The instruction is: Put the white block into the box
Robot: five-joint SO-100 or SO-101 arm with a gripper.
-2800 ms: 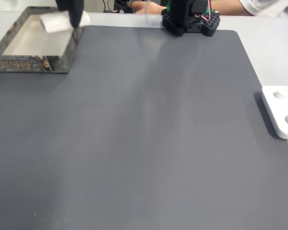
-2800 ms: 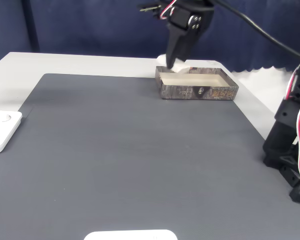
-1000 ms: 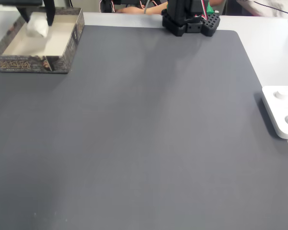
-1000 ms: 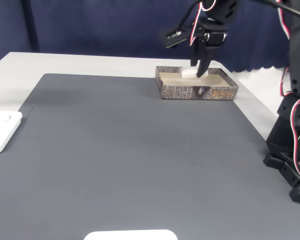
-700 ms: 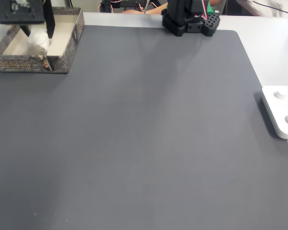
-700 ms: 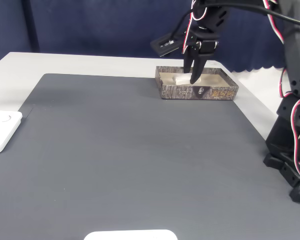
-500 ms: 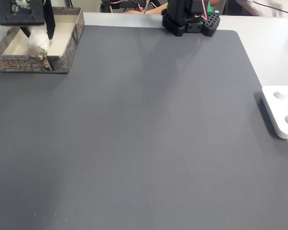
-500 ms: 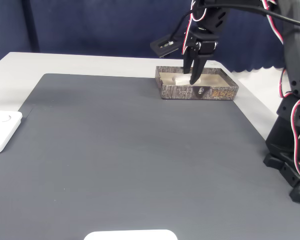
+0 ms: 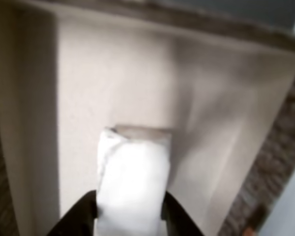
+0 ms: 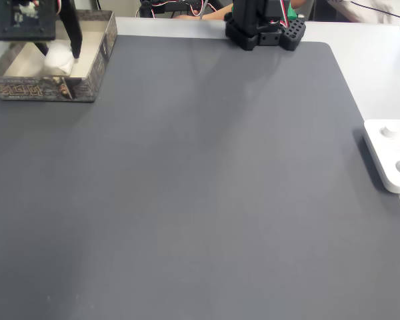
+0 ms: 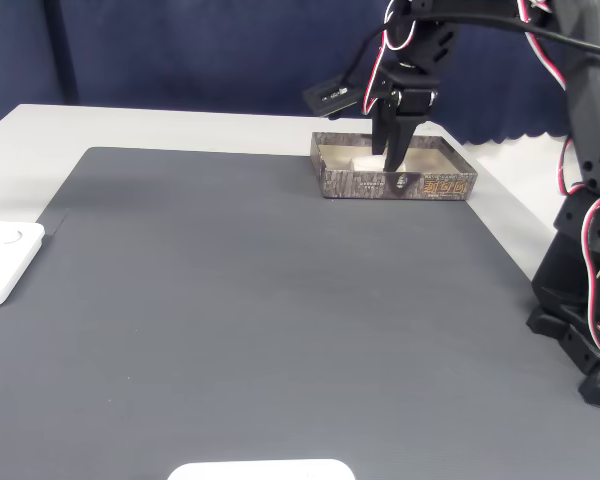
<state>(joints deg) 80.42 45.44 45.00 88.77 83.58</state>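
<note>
Close-up shows jaws flanking white block point(image 9: 131, 182).

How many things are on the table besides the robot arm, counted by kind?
White block: 1
Patterned box: 1
Dark grey mat: 1
Flat white devices with round buttons: 2
Total: 5

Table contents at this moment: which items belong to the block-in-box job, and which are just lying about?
Part of the job:
- white block, inside the box between the fingers
- box
- gripper, lowered into the box

Just lying about:
- white device with round buttons at the mat's edge
- grey mat
- white object at the near edge in a fixed view
</note>
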